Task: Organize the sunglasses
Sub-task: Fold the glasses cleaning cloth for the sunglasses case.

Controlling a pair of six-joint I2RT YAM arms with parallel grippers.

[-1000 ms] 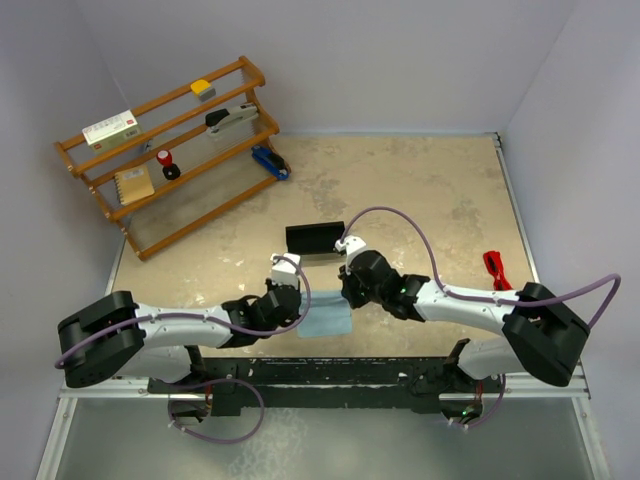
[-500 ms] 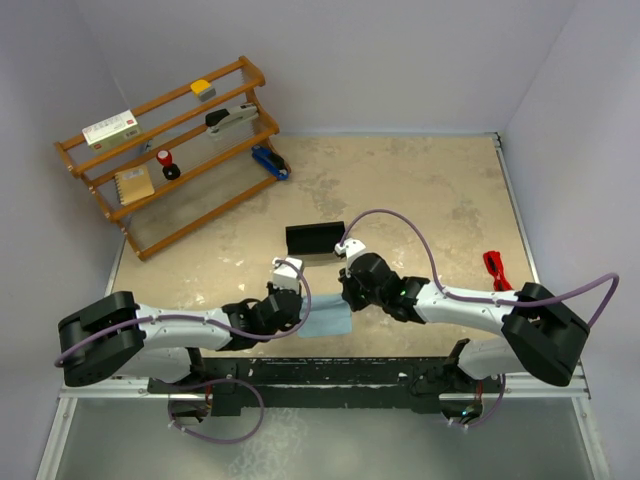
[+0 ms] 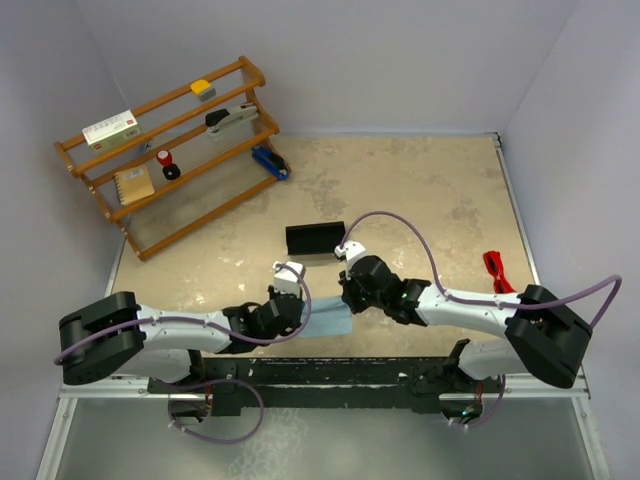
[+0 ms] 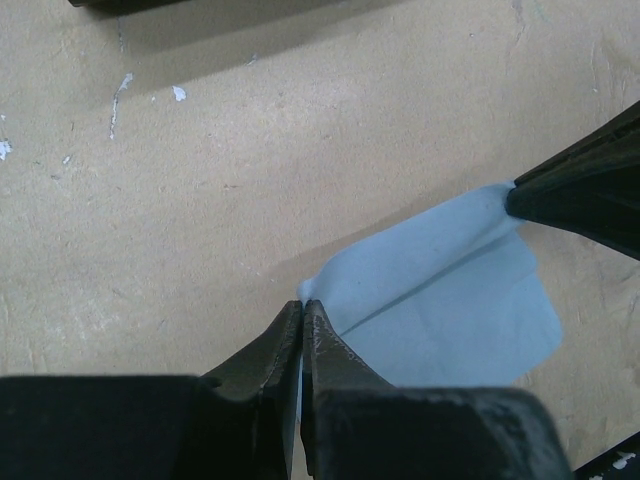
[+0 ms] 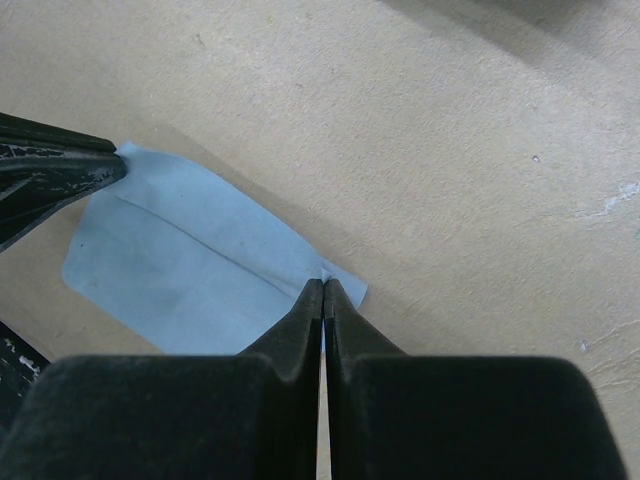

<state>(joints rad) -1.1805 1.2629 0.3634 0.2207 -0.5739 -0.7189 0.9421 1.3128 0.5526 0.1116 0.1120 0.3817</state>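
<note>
Cloth (image 3: 328,322) corners tight between L fingers (image 4: 268,358) and R fingers (image 5: 300,322); L arm (image 3: 180,328) nearer front edge vs. before; sunglasses (image 3: 494,268) far right

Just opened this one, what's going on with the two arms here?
Both arms are on the pale blue cloth. The left gripper is shut on one corner and the right gripper on a corner at the other end, with a crease running between them. The red sunglasses lie untouched near the right edge of the table, and the black case sits just beyond the grippers.
</note>
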